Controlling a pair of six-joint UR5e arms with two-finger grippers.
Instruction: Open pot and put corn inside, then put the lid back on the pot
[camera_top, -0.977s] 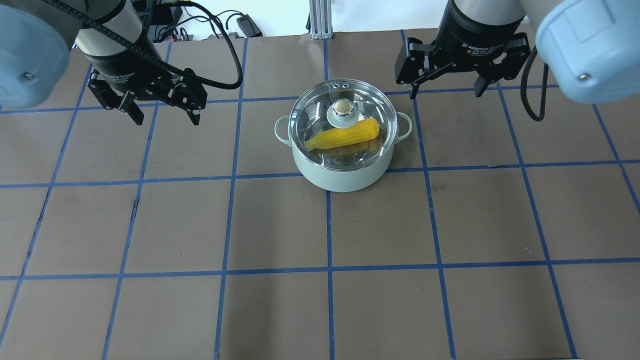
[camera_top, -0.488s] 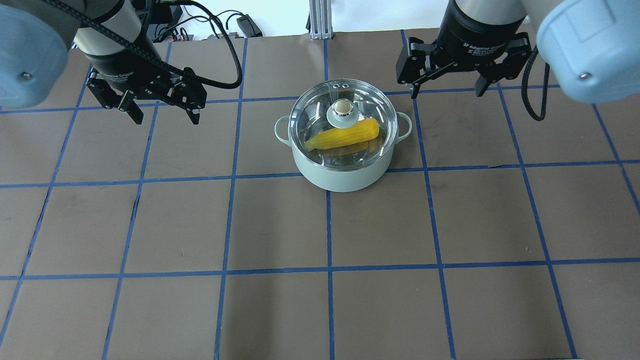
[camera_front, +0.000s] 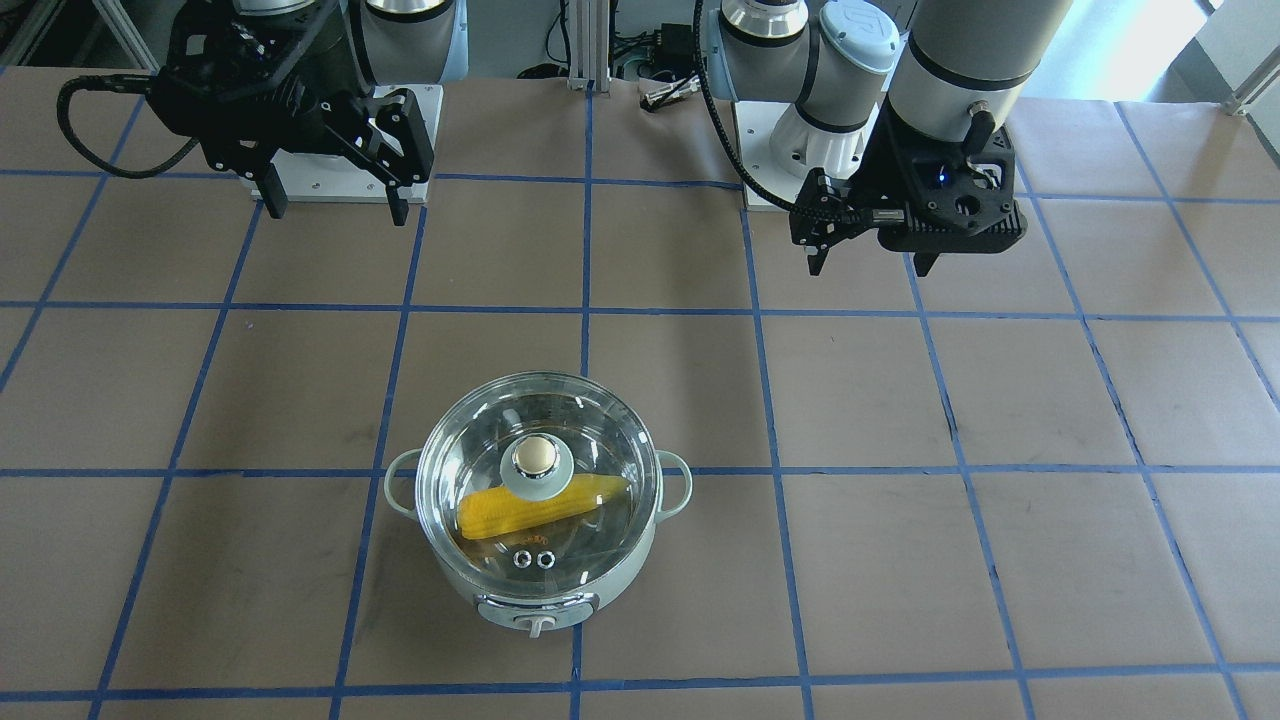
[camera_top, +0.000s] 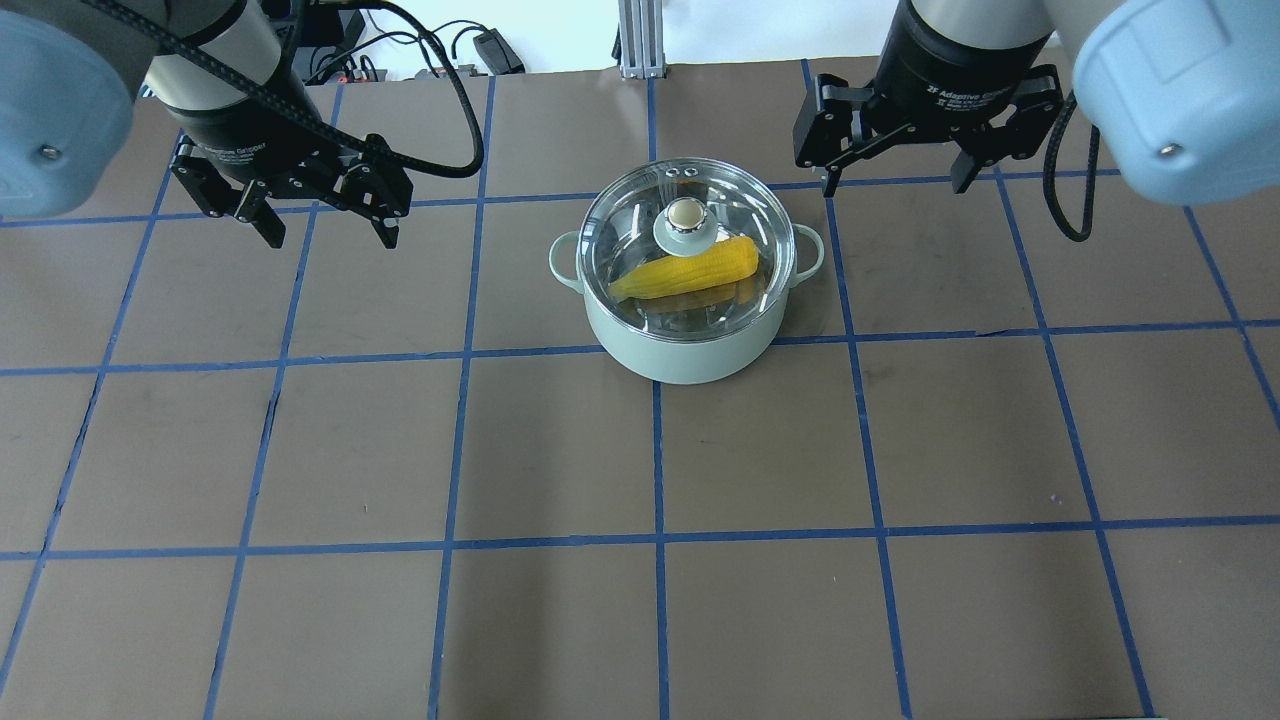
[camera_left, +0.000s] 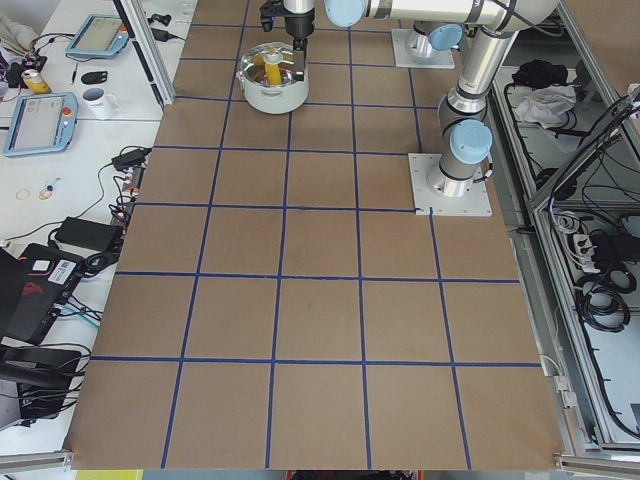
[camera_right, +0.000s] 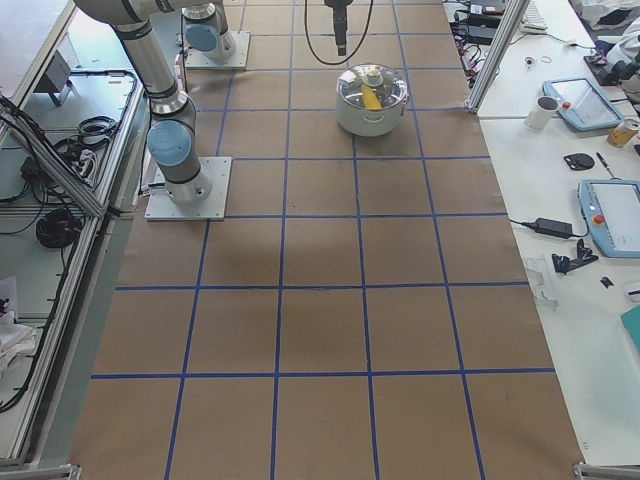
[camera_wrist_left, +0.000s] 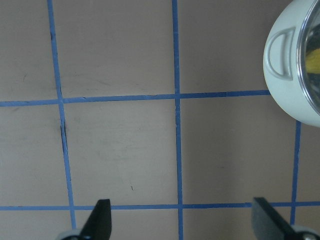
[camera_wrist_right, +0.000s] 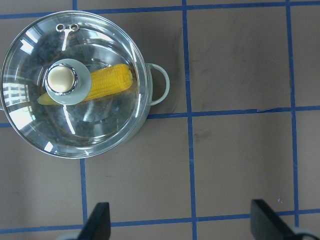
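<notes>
The pale mint-green pot (camera_top: 690, 352) stands at the table's middle back, with the clear glass lid (camera_top: 640, 215) seated on its rim. The yellow corn (camera_top: 690, 272) lies inside, seen through the glass. My left gripper (camera_top: 330, 238) is open and empty, above the table well left of the pot. My right gripper (camera_top: 893, 188) is open and empty, to the right of and behind the pot. In the right wrist view the lid (camera_wrist_right: 110, 125) and corn (camera_wrist_right: 112, 82) sit ahead of the open fingers (camera_wrist_right: 100, 222). In the left wrist view the pot (camera_wrist_left: 285, 95) shows at the right edge.
The brown table (camera_top: 660, 450) carries a grid of blue tape lines. Both arm bases (camera_front: 790, 150) stand at the front edge with cables behind them. Side tables (camera_right: 590, 150) with tablets and cups lie beyond the table's far side.
My left gripper has not moved. The right gripper, pot, lid and corn have stayed put.
</notes>
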